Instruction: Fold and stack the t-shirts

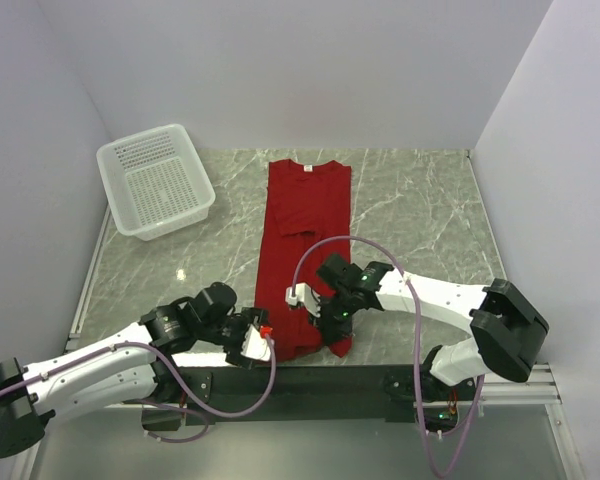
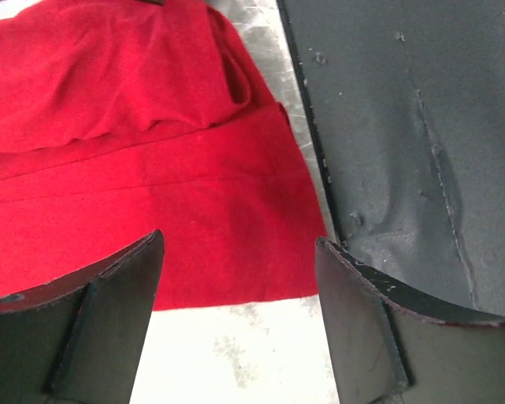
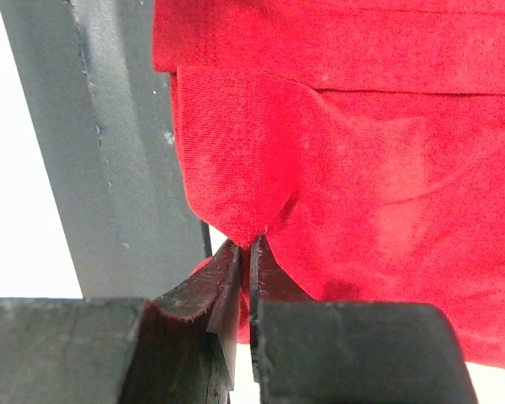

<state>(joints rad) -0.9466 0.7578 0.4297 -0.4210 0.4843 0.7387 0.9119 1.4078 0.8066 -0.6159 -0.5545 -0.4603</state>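
Basket (image 1: 155, 180): white mesh plastic, at the far left of the table, well apart from the red cloth.

Left gripper (image 1: 263, 340): low at the near left corner of the t-shirt; from its own wrist camera (image 2: 240, 252), fingers (image 2: 118, 295) spread wide apart with nothing between them, the red hem lying just ahead and bare tabletop below.

T-shirt (image 1: 305, 240): plain red, folded lengthwise into a long narrow strip down the middle of the table, collar at the far end, hem at the near edge; flat hem and soft folds close up (image 2: 151, 210); near right corner drawn up into a peak (image 3: 362, 168).

Neck label (image 1: 305, 170): small, white, inside the collar.

Right gripper (image 1: 332, 335): at the near right corner of the strip; fingers pressed together on a pinch of the red cloth (image 3: 251, 248).

Black strip (image 3: 109, 126): along the table's near edge, just beside the hem (image 2: 404, 126).

Table (image 1: 420, 220): grey-green marbled top, white walls around.
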